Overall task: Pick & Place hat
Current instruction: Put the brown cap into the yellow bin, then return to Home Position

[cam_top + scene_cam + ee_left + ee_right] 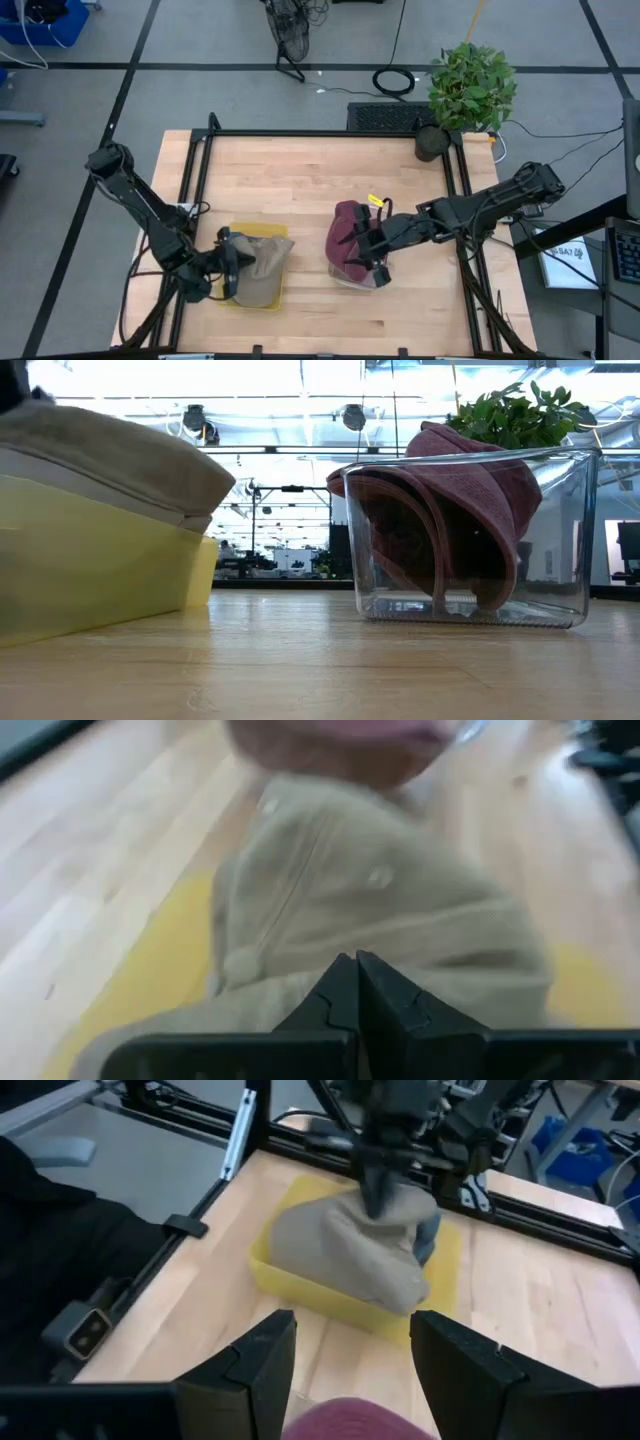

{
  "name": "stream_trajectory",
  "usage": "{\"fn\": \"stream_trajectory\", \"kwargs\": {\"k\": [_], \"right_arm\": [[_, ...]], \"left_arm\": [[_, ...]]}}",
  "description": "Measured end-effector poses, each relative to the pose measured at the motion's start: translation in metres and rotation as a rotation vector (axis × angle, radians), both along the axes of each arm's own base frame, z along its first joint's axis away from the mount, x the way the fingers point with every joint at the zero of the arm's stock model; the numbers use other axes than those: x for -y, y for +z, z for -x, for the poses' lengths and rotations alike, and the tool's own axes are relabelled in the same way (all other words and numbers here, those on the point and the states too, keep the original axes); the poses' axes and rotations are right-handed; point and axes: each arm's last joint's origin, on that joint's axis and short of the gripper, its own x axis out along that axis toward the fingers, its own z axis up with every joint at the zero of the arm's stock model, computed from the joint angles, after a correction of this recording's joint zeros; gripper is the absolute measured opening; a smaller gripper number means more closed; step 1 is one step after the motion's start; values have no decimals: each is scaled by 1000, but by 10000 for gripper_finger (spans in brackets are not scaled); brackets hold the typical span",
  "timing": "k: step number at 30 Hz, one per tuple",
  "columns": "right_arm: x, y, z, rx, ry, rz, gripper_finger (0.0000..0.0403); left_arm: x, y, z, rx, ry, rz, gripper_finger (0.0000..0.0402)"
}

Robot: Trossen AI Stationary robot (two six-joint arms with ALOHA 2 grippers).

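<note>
A tan hat (pixel 264 256) lies in a yellow bin (pixel 252 302) at the table's near left; both also show in the low view, the hat (pixel 110 455) on top of the bin (pixel 90 570). My left gripper (pixel 355 970) is shut at the hat's left side (pixel 232 268). A maroon hat (pixel 345 228) sits in a clear bin (pixel 572 540) right of centre, its brim curled against the bin's walls. My right gripper (pixel 352 1345) is open just over the maroon hat (pixel 350 1418) and holds nothing. My left gripper holds nothing between its two shut fingers, over the tan hat's crown at the side toward the table's left. The fingers (pixel 380 1190) slant down from above. The cloth is not drawn up to them, and the hat lies in the yellow bin.
A potted plant (pixel 470 85) stands at the table's far right corner. A black frame rail (pixel 330 132) runs round the table's edge. Bare wood lies along the far half and between the two bins.
</note>
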Motion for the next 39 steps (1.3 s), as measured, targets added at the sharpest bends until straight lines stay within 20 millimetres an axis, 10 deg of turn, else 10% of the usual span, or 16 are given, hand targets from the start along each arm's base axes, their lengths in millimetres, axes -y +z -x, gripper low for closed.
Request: {"fn": "stream_trajectory", "kwargs": {"k": [12,26,31,39], "right_arm": [[-14,-6,9,-31,64,29,183],[5,-20,40,16,-24,46,172],[25,-11,74,250,-77,-14,121],[61,-51,117,358,-53,-168,7]], "left_arm": [[-9,-23,4,-29,-24,-12,29],[-10,70,4,101,-209,-99,51],[-35,104,22,158,-202,-257,44],[-84,125,56,266,-154,-309,4]]}}
